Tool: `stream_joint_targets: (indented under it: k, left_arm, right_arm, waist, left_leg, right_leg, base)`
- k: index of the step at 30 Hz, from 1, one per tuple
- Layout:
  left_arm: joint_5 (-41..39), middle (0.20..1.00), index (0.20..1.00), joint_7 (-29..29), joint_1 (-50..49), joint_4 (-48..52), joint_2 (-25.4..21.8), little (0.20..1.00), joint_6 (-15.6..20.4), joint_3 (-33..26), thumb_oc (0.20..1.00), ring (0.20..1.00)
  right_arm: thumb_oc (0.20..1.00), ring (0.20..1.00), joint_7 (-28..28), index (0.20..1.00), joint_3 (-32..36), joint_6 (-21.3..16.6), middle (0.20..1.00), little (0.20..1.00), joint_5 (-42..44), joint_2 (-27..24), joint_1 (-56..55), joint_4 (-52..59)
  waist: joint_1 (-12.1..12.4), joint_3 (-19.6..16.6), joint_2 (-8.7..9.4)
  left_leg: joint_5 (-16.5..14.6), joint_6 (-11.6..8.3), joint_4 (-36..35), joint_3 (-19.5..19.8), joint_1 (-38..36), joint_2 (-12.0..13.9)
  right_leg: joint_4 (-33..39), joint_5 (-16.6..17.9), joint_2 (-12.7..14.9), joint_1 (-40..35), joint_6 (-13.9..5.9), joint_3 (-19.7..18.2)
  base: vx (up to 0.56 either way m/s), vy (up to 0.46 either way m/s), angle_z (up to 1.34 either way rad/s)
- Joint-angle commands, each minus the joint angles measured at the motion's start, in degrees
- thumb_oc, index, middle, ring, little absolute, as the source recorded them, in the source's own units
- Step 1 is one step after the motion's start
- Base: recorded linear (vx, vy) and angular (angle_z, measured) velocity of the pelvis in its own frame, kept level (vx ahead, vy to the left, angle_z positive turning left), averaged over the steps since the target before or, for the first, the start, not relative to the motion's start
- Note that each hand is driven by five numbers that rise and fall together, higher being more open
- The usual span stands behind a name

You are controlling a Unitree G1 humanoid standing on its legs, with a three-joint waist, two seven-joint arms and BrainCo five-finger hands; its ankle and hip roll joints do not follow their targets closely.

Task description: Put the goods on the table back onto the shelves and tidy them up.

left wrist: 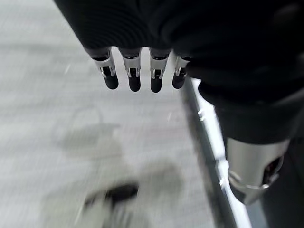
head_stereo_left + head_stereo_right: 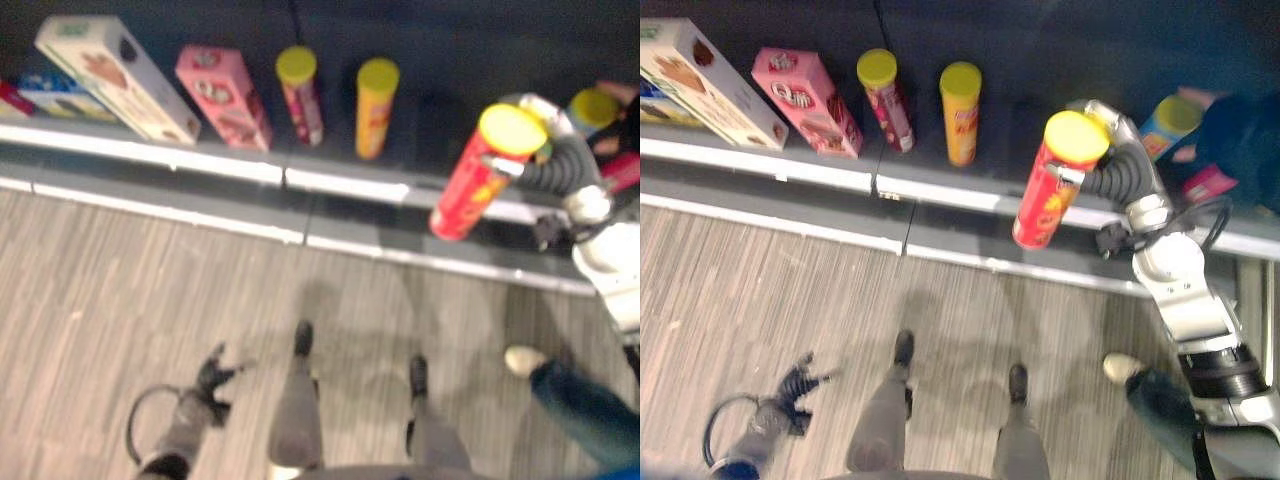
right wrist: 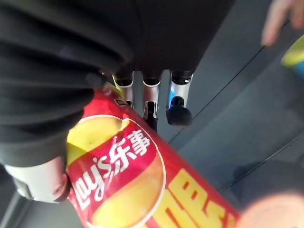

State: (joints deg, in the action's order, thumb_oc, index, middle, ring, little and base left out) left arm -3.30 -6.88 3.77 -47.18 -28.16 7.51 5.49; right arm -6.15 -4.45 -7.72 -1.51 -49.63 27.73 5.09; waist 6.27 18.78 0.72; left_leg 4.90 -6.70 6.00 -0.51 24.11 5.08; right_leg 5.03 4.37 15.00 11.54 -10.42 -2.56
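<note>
L hand (image 2: 205,385) hung low near the floor (image 2: 110,290), fingers (image 1: 133,78) straight, relaxed, holding nothing; idle. A person's shoe (image 2: 522,358) and trouser leg stood on the floor at robot's R side, near the R arm.

Farther out: R hand (image 2: 1095,120) was curled round a red can (image 2: 1048,192) w/ yellow lid, gripped near the top, can tilted, its base swinging out over the shelf edge (image 2: 940,195). R wrist view showed fingers (image 3: 178,107) wrapped behind the can wall, thumb on the other side; grip looked firm.

On the shelf behind, L to R: white box (image 2: 115,75), pink box (image 2: 225,95), dark-red can (image 2: 300,95), orange can (image 2: 375,105), both cans upright w/ a gap between. R of the hand, a blue can (image 2: 1170,120) w/ yellow lid, partly hidden; a person's hand (image 3: 280,19) showed near it.

Step in hand, as I judged: placing the red can on the shelf. To do well: bring can upright before lowering, base clear past the edge rail, aim for the open spot betw. orange can and blue can, keep apart from both so neither tips. Let go only once base sits flat. Risk: tilted set-down, can rolls off the edge.
</note>
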Motion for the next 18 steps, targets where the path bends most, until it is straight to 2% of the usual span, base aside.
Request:
stream_joint_targets:
  k: [1, 6, 18]
  left_arm:
    - [1.66, 1.000, 1.000, -2.42, -3.58, -2.51, -3.12, 1.000, 0.71, -2.43, 1.000, 1.000]
    - [2.72, 1.000, 1.000, -3.41, -3.61, -5.53, -1.97, 1.000, 0.26, -3.66, 1.000, 1.000]
    - [1.69, 1.000, 1.000, -4.47, -2.70, -3.32, -0.91, 1.000, 0.59, -3.38, 1.000, 1.000]
  right_arm:
    - [0.200, 0.200, -4.39, 0.200, 2.55, -2.38, 0.200, 0.200, -3.24, -0.67, 4.89, 4.30]
    - [0.200, 0.200, -5.05, 0.200, 2.75, -2.53, 0.200, 0.200, -5.11, 1.13, 5.04, 4.97]
    - [0.200, 0.200, -6.48, 0.200, 1.43, -2.51, 0.200, 0.200, -6.77, 2.47, 6.69, 4.39]
  waist:
    - [1.93, -3.66, 1.36]
    - [2.03, -3.57, 1.67]
    - [1.88, -2.27, 0.69]
  left_leg:
    - [-10.47, -2.89, 10.64, 2.91, 5.14, 5.81]
    - [-11.26, -2.79, 12.83, 2.87, 7.01, 6.13]
    - [-10.95, -3.29, 13.39, 3.07, 8.27, 6.44]
  right_leg:
    - [-2.31, -3.66, 2.04, 0.47, -3.81, 0.07]
    - [-2.17, -3.01, 2.22, 1.39, -4.01, 1.07]
    - [-4.05, -3.47, 1.84, 3.61, -3.77, 1.72]
  base:
    - [-0.06, -0.029, -0.05]
    - [-0.03, -0.022, -0.05]
    - [-0.02, -0.023, 0.01]
